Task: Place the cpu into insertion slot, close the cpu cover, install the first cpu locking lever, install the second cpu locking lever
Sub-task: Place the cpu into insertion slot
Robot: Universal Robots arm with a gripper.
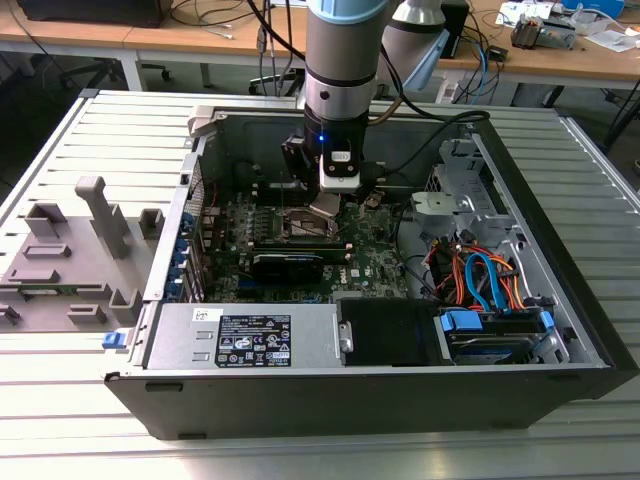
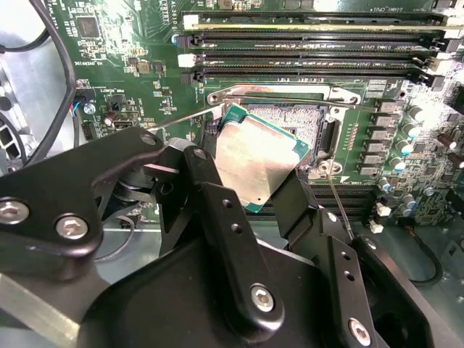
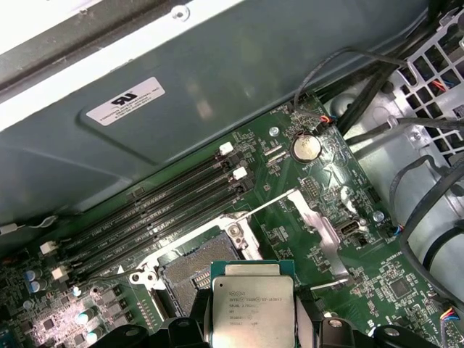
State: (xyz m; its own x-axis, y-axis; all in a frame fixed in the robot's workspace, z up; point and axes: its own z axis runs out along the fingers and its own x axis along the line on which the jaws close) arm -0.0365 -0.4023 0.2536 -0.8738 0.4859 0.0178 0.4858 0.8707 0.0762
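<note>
The gripper (image 2: 250,172) is clenched on the cpu (image 2: 261,156), one finger at each opposite edge. The square cpu is over the slot (image 2: 301,119), held tilted, with its metal top facing both wrist cameras.

The cpu (image 2: 257,163) sits in the gripper (image 2: 250,177) — just over the insertion slot (image 2: 308,116). Memory slots (image 2: 304,43) lie beside that slot.

The small, flat, square cpu (image 2: 257,163) with its silvery-grey metal top hangs tilted just above the square, silver-rimmed, dark-centred insertion slot (image 2: 306,117), which lies uncovered. The thin silvery cpu cover (image 3: 319,232) stands swung open beside the slot.
</note>
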